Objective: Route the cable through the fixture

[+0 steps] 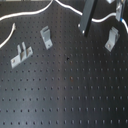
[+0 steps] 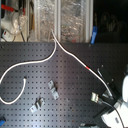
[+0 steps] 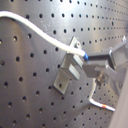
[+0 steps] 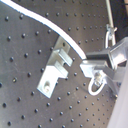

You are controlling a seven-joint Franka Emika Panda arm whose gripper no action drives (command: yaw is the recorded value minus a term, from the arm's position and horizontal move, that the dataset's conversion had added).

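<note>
White cable [image 3: 47, 39] meets fixture [image 3: 70, 67] | red band [image 2: 86, 66]: second exterior and second wrist views only | pincer [image 3: 95, 67] pinching cable

Both exterior views are soft and blurry. Glare washes the tabletop [image 3: 30, 75] toward twelve o'clock in the first wrist view; the claw [image 4: 97, 70] is smeared out of focus.

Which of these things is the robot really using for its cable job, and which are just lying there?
For the job:
- the cable
- the fixture, the bracket leaning up to the first exterior view's right
- the pincer, at the fixture

Just lying about:
- the left-leaning bracket
- the flat two-pronged bracket
</note>
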